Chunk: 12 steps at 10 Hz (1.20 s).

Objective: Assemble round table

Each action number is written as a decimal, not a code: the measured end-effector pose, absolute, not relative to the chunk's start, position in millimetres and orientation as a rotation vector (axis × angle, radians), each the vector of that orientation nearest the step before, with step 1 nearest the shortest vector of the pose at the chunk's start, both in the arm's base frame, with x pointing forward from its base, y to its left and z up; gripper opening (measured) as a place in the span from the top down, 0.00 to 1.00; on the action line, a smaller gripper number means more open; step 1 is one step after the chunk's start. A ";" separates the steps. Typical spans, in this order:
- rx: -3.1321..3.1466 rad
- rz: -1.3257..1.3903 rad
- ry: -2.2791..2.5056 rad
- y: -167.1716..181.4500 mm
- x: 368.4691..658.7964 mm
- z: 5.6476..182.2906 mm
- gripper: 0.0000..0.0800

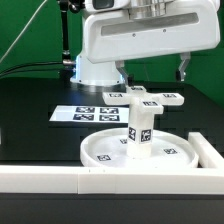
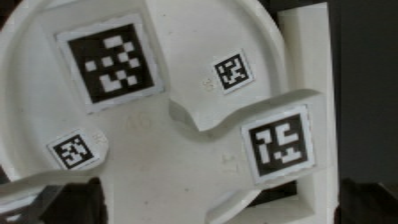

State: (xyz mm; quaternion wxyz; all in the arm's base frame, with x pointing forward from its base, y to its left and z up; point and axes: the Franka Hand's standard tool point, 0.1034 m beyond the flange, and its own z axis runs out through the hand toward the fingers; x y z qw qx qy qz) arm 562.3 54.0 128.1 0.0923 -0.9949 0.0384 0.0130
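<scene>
The round rimmed disc [image 1: 100, 150] lies flat on the black table near the front wall. The short square-sided post [image 1: 139, 130] stands upright in the disc's middle. The flat cross-shaped piece [image 1: 150, 98] rests on top of the post. My gripper [image 1: 151, 72] hangs just above the cross-shaped piece, with its two dark fingers [image 1: 183, 68] spread wide and holding nothing. In the wrist view the tagged white cross-shaped piece [image 2: 178, 110] fills the picture from close up. My fingertips do not show clearly there.
The marker board [image 1: 85, 112] lies flat behind the disc, on the exterior view's left. The long white border wall [image 1: 60, 180] runs along the front and turns back on the exterior view's right [image 1: 208, 150]. The arm's white base [image 1: 95, 65] stands at the back.
</scene>
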 end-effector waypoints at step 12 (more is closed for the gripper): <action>-2.915 -0.045 -1.145 43.4 565.0 119.7 0.19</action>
